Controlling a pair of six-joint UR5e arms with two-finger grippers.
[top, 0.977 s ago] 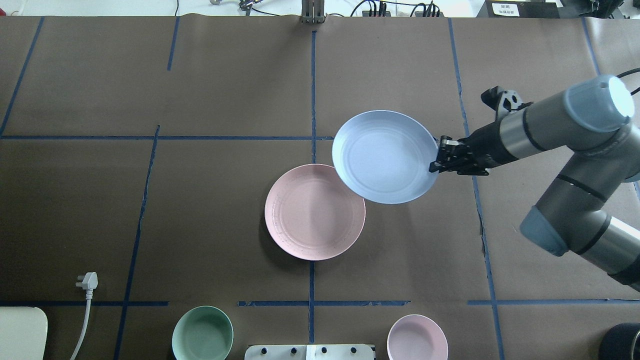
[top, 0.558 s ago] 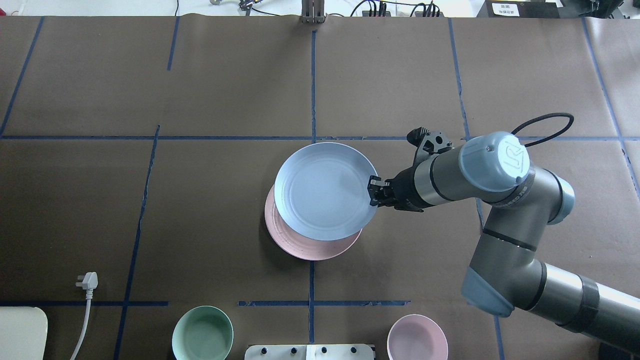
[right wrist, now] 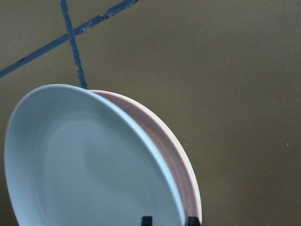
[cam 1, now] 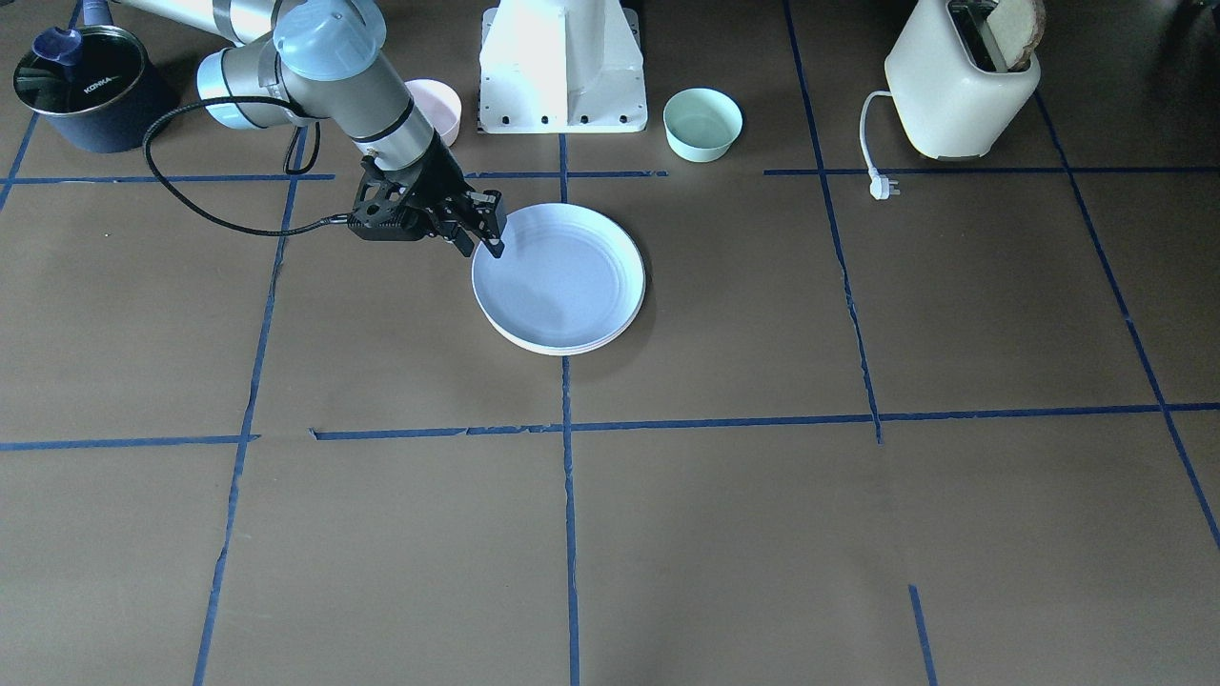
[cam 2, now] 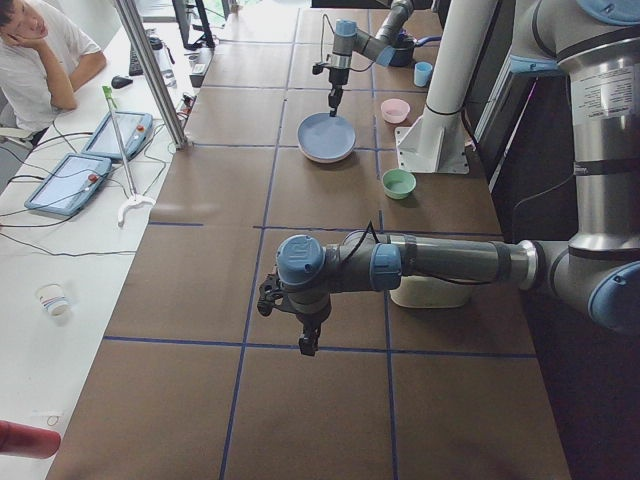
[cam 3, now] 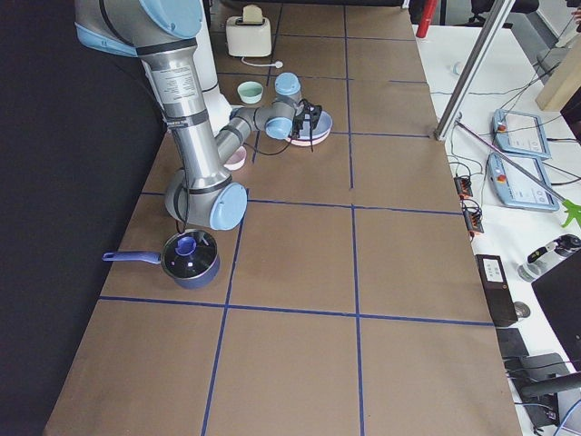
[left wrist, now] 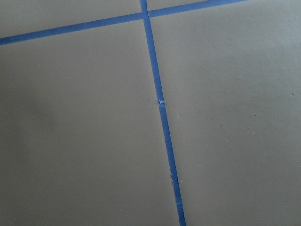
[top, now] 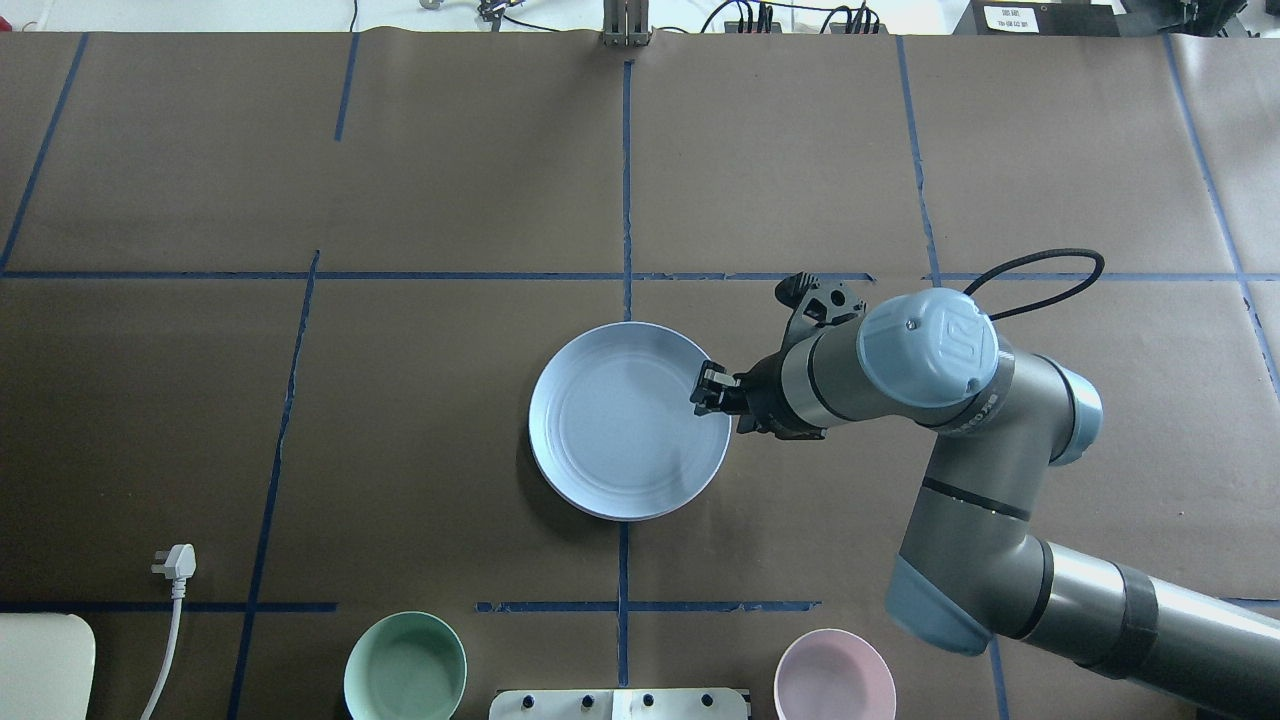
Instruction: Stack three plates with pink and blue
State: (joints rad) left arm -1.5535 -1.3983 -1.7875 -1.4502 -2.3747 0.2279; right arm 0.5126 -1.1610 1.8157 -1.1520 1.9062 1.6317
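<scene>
The pale blue plate (top: pixel 620 420) lies on the pale pink plate (right wrist: pixel 178 155) at the table's middle, still slightly tilted in the right wrist view (right wrist: pixel 84 165). Only the pink plate's rim shows beneath it. My right gripper (top: pixel 708 390) is opening at the blue plate's right rim, one finger inside and one outside (right wrist: pixel 168 220). The pink plate does not show on its own in any view. My left gripper (cam 2: pixel 308 345) hangs over bare table far from the plates. It shows only in the exterior left view, so I cannot tell whether it is open or shut.
A mint-green bowl (top: pixel 405 665) and a small pink bowl (top: pixel 835 675) stand near the robot's base (cam 1: pixel 562 67). A toaster (cam 1: pixel 958 81) with a loose plug (top: pixel 175 562) is at the left near corner. A dark pot (cam 1: pixel 81 86) sits at the right near corner.
My right arm carried the blue plate left and down from beside the pink plate to lie over it. The pink plate is now almost fully covered.
</scene>
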